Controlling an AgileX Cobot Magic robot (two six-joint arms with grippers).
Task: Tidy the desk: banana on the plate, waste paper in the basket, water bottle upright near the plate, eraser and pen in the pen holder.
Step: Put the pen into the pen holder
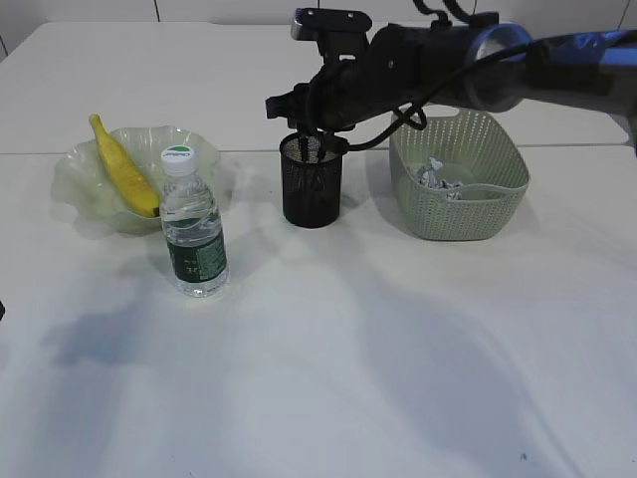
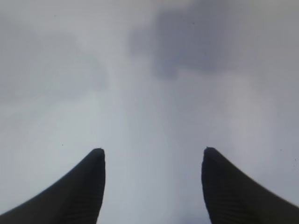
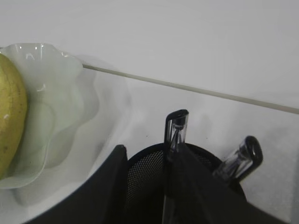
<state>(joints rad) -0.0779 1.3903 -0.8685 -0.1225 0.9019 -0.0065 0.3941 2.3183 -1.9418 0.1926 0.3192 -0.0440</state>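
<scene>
The right pincer [image 1: 317,139] hangs directly over the black mesh pen holder [image 1: 311,182], its tips at the rim; in the right wrist view two clear pens [image 3: 175,130] with dark caps stand in the holder, one pressed against a pincer finger, though whether the pincer is clamped on it I cannot tell. The left pincer [image 2: 152,186] is spread wide over bare desk [image 2: 140,70], holding nothing. Left of the holder, the banana [image 1: 124,167] lies on the pale wavy plate [image 1: 204,149], with the water bottle [image 1: 193,227] upright just in front of it. Right of the holder, crumpled paper [image 1: 438,179] sits in the green basket [image 1: 458,214].
</scene>
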